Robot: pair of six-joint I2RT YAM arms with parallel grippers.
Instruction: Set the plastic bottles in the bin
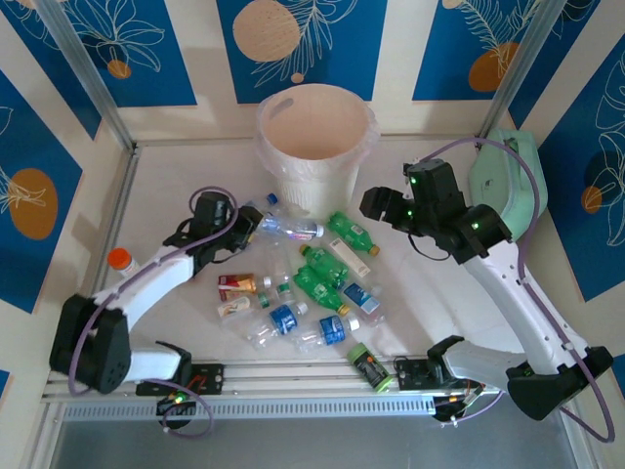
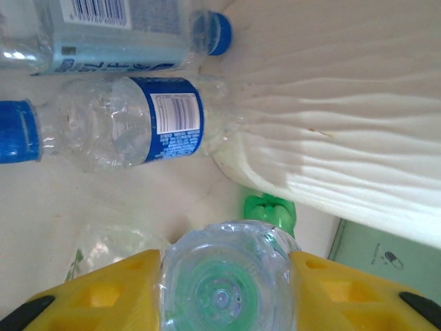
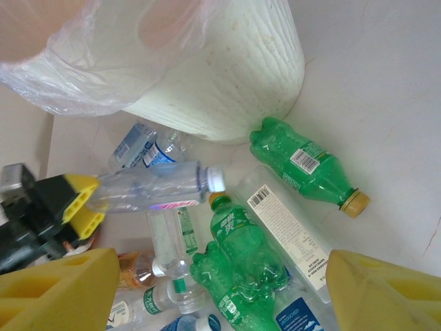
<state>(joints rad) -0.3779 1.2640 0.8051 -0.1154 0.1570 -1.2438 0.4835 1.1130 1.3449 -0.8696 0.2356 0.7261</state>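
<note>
Left gripper clamps a clear bottle by its base end, bin standing at one o'clock. Held so far back, the slick bottle could pivot and slip out. Right gripper gapes wide, empty.

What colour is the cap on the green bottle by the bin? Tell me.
Yellow cap on the green bottle; clearest in right wrist view.

The left gripper grips a clear bottle end-on.
</note>
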